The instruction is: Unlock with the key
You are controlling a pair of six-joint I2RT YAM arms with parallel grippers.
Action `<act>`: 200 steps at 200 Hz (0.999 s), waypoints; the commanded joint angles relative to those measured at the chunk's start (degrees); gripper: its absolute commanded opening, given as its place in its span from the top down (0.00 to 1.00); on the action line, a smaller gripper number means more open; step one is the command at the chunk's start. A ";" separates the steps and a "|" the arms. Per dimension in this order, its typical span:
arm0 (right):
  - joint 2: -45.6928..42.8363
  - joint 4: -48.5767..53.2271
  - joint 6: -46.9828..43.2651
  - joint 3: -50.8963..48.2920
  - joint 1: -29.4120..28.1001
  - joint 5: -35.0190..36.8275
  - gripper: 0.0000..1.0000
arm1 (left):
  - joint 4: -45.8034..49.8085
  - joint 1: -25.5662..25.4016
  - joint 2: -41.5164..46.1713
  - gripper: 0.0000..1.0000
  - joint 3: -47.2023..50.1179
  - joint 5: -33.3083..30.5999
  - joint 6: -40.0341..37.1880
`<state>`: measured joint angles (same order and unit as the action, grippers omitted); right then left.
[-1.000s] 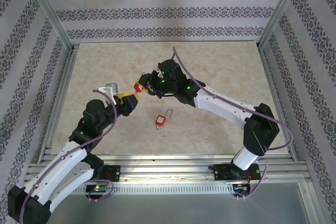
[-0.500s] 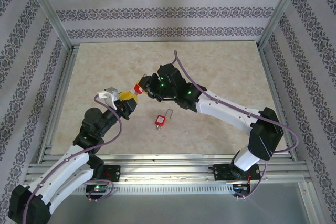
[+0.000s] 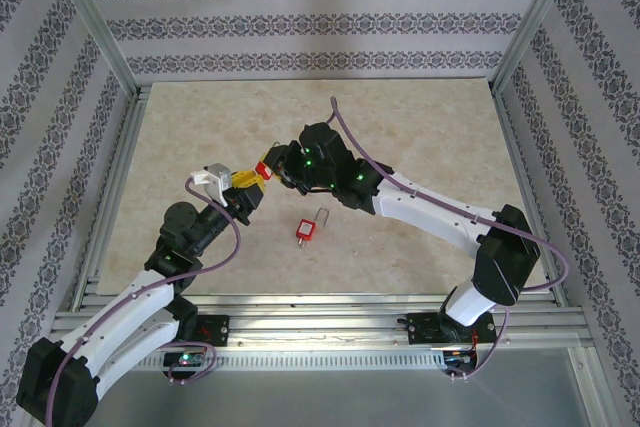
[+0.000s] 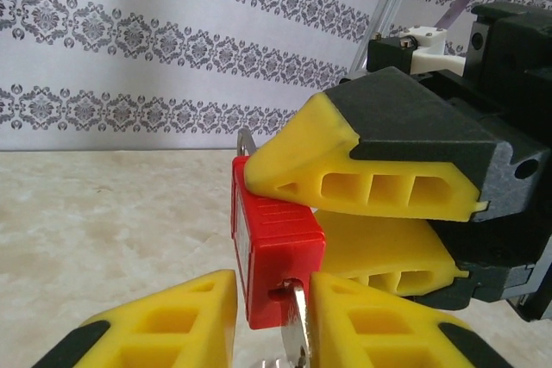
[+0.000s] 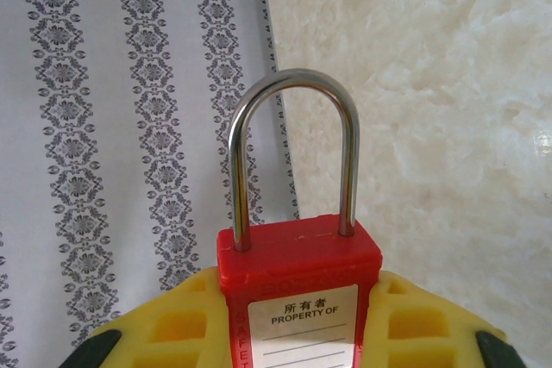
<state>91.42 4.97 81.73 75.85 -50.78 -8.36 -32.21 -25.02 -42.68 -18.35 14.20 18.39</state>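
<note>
My right gripper [image 3: 270,168] holds a red padlock [image 5: 297,260] above the table, shut on its body, with the steel shackle [image 5: 293,84] closed. From the left wrist view, the padlock's [image 4: 278,243] keyhole end faces my left gripper [image 4: 272,289]. A silver key [image 4: 298,327] sticks in the keyhole, lying against one yellow finger [image 4: 379,325]. The other finger [image 4: 172,321] stands a gap away from the key. Seen from above, my left gripper [image 3: 254,178] meets the padlock [image 3: 263,164] left of the table's centre.
A second red padlock [image 3: 307,230] with a steel shackle lies flat on the marble tabletop [image 3: 400,127], just in front of both grippers. Aluminium frame posts [image 3: 95,27] and patterned walls ring the table.
My left gripper has moved up to the padlock's keyhole end and its jaws have narrowed around the key. The right gripper stayed nearly in place with the padlock.
</note>
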 commanded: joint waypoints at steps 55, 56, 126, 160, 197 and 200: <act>-0.01 -0.92 -0.70 2.13 -0.54 0.44 1.00 | -2.25 0.31 -0.92 0.94 -0.57 3.38 1.70; -0.01 -0.92 -0.70 2.12 -0.54 0.44 1.00 | -2.29 0.27 -0.88 0.94 -0.56 3.42 1.72; 0.52 -1.32 -0.14 1.86 -0.21 -0.11 1.00 | 0.26 0.29 -0.13 1.00 -1.10 3.87 2.58; 0.87 -1.19 0.26 2.02 0.49 -1.16 1.00 | 7.96 -0.98 0.39 1.00 -4.51 3.74 -2.98; 1.38 -1.05 0.59 2.23 1.36 -2.61 1.00 | 20.29 -5.49 0.13 1.00 -9.01 0.41 -15.46; 1.38 -0.94 0.60 2.27 1.39 -2.67 1.00 | 21.08 -5.75 0.09 1.00 -9.33 0.05 -16.34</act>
<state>91.70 5.87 82.39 75.99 -49.93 -8.97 -20.38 -27.20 -43.13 -24.08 12.93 12.38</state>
